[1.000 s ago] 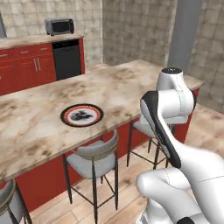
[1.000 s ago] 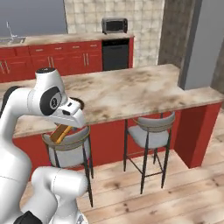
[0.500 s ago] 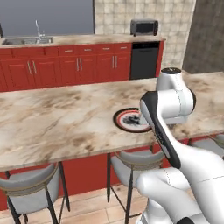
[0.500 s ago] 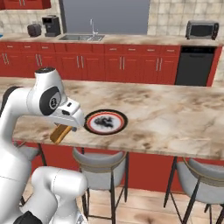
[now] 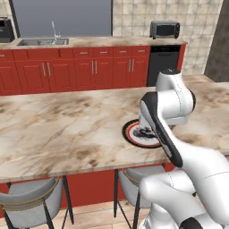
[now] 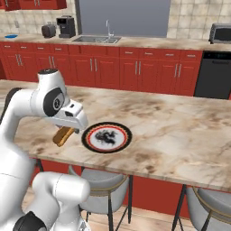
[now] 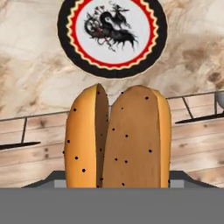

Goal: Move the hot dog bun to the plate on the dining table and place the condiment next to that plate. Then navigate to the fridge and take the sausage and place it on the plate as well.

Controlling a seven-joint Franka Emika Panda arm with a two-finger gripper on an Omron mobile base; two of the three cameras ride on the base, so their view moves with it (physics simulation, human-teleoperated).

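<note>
My gripper (image 6: 67,131) is shut on the hot dog bun (image 6: 62,136), a tan-orange bun with a dark slit that hangs over the near edge of the dining table (image 6: 180,135). In the hand view the bun (image 7: 118,140) stands large just short of the plate (image 7: 111,73), a white plate with a black rim and red ring. That plate (image 6: 107,124) lies on the marble top just right of the bun, and in the left base view the plate (image 5: 130,134) is partly behind my arm. The condiment, the fridge and the sausage are out of view.
Grey stools (image 6: 97,187) (image 5: 27,208) stand under the table's near edge. Beyond the table runs a wall of red cabinets (image 5: 89,71) with a sink (image 6: 97,39), a coffee machine (image 6: 66,27), a toaster oven (image 5: 164,29) and a black dishwasher (image 6: 213,74).
The base has driven, so the whole scene has shifted: the table and plate now lie straight ahead and closer. The bun stays in my gripper.
</note>
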